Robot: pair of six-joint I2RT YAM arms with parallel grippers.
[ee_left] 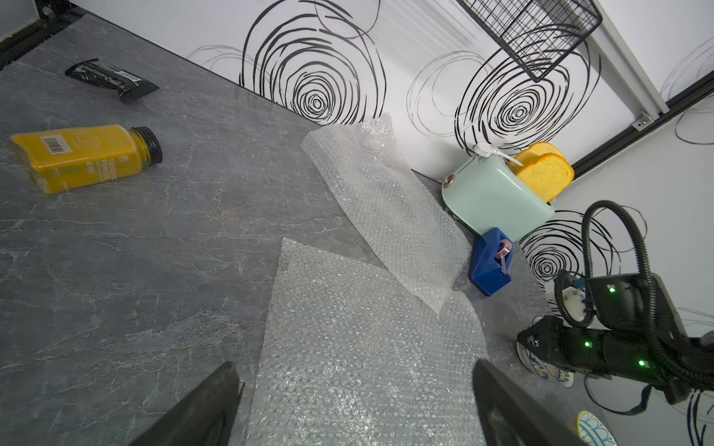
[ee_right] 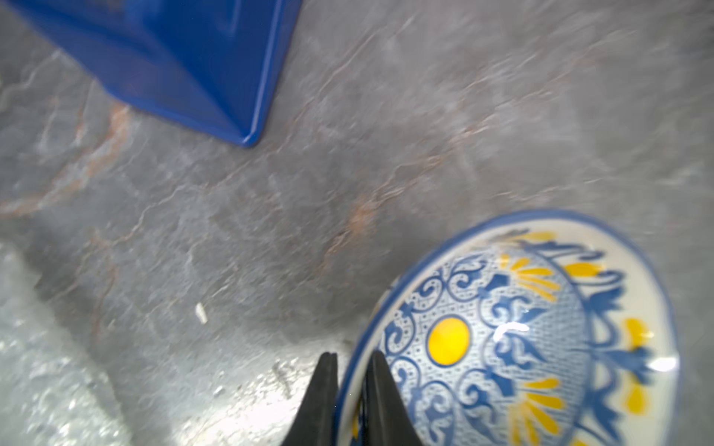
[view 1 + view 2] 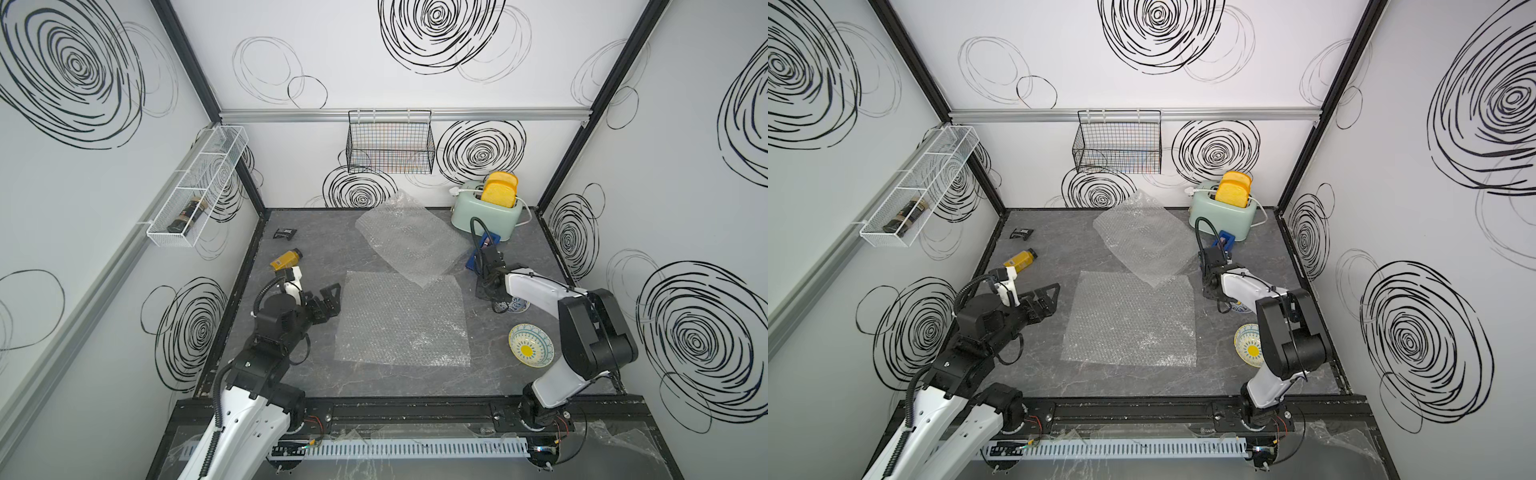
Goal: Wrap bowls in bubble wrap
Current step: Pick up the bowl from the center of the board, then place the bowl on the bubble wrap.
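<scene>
A mint toaster (image 3: 482,216) holding two yellow bread slices (image 3: 500,191) stands at one o'clock on the grey table (image 3: 395,386), with a blue tape dispenser (image 3: 484,242) just beside it. A yellow bottle (image 3: 284,258) lies on its side at ten o'clock and a black wrapper (image 3: 285,233) at eleven. A black wire basket (image 3: 390,145) hangs at twelve.

**Gloss, plastic, stone**

The bowl (image 2: 521,340) between my matt black fingers (image 2: 324,397) is glossy glazed ceramic. The bubble wrap (image 3: 403,320) is clear, crinkly plastic. The table (image 3: 324,249) looks like matt veined stone; the toaster (image 3: 486,214) is smooth.
</scene>
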